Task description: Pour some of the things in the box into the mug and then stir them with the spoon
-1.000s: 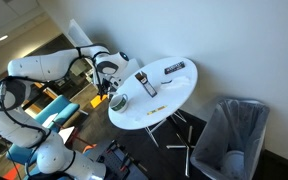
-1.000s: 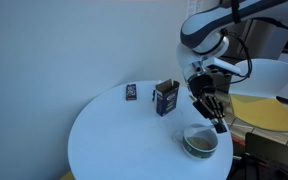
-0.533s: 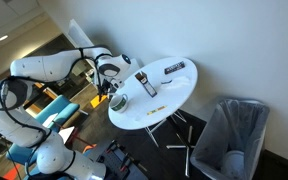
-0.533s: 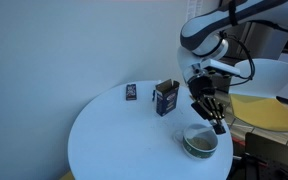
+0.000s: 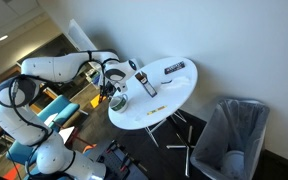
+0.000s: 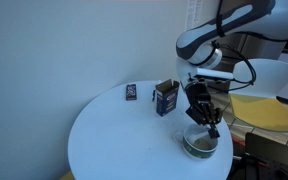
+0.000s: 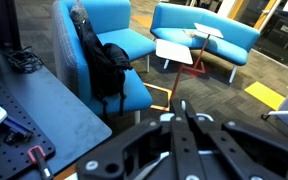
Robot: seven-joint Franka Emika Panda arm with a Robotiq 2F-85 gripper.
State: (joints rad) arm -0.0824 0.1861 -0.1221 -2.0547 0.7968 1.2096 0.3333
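Observation:
The box (image 6: 165,97) stands upright near the middle of the round white table (image 6: 114,140); it also shows as the dark box (image 5: 147,84). The mug (image 6: 200,143) sits close to the table's edge with pale stuff inside, and the mug (image 5: 120,101) is only slightly covered by the arm. My gripper (image 6: 211,127) hangs over the mug's far rim, pointing nearly sideways, jaws pressed together. A thin pale piece, as far as I can tell the spoon (image 6: 210,134), reaches from the fingertips into the mug. In the wrist view the fingers (image 7: 174,140) meet with no gap.
A small dark packet (image 6: 131,92) lies behind the box. A longer flat dark item with white lettering (image 5: 172,69) lies at the table's far side. A grey bin (image 5: 232,135) stands beside the table. Blue sofas (image 7: 199,28) and a yellow seat (image 6: 259,110) are around.
The gripper has dropped a little. The box and the other items have not moved.

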